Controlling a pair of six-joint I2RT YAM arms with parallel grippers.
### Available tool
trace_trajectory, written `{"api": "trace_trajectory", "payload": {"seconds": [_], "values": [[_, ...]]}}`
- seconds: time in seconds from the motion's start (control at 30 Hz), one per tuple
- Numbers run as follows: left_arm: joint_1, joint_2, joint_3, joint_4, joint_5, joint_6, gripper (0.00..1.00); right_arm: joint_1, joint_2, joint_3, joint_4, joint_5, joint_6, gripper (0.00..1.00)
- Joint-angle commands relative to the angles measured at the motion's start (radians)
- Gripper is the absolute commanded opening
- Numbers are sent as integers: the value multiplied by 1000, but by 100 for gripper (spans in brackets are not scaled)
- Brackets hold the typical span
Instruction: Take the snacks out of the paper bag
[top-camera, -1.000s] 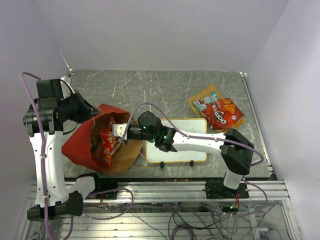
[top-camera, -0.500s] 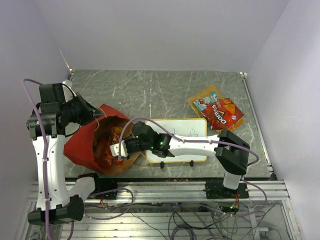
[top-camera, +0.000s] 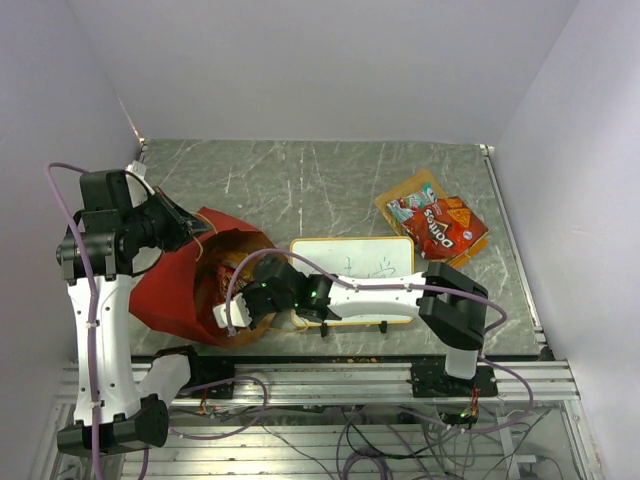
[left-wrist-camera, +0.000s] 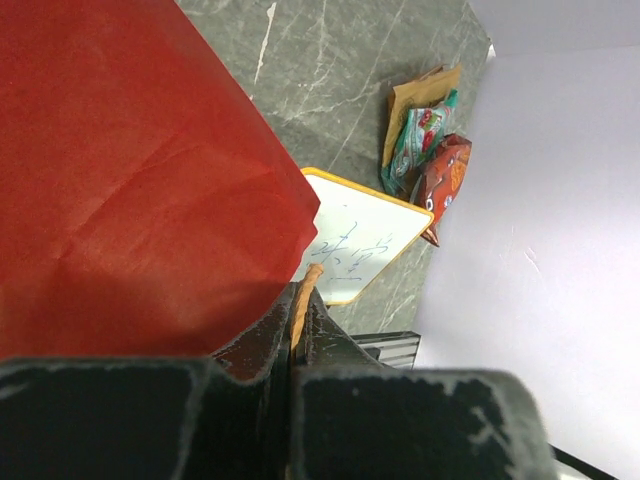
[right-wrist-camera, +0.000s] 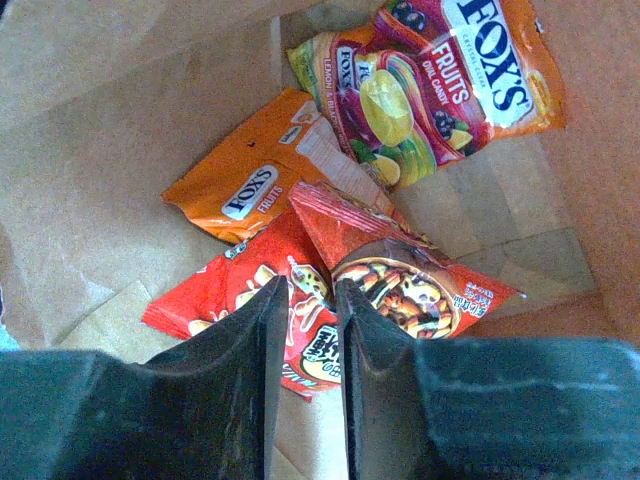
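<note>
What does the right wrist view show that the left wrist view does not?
Right wrist only: the brown inside of the paper bag, holding two Fox's packets and two red packets, beyond the slightly parted right gripper. Left wrist only: the bag's red outside, the whiteboard, the snacks on the table, and the left gripper shut on the bag's handle. Shared: only the paper bag.

Two slim robot arms at the worktop: the left arm (top-camera: 95, 340) and the right arm (top-camera: 385, 290) wear white shells broken by bulky black joints. Behind each hand a purple cable (top-camera: 55, 190) loops along the limb. Small green lights (top-camera: 266, 291) glow just behind the right hand (right-wrist-camera: 310, 295). The left hand (left-wrist-camera: 297, 325) has matte black fingers (left-wrist-camera: 150, 420) with scuffed, greyed edges.
</note>
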Motion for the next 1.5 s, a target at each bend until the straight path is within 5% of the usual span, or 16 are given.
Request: {"api": "trace_trajectory", "payload": {"seconds": [0.0,0.63,1.03,1.23,1.37,1.47], "values": [[-6,-4,-11,21,42,25,7,22,35,37,-26,72,-35,29],[-5,36,64,-118,22,177,7,35,81,87,34,18,-86,56],[-6,18,50,-113,12,144,7,65,153,157,8,67,-219,56],[-5,8,71,-121,-20,111,7,68,154,136,27,151,-257,41],[-6,14,88,-112,-24,104,7,67,143,141,52,169,-222,12],[-6,16,87,-90,-23,88,7,66,115,130,82,166,-193,0]]}}
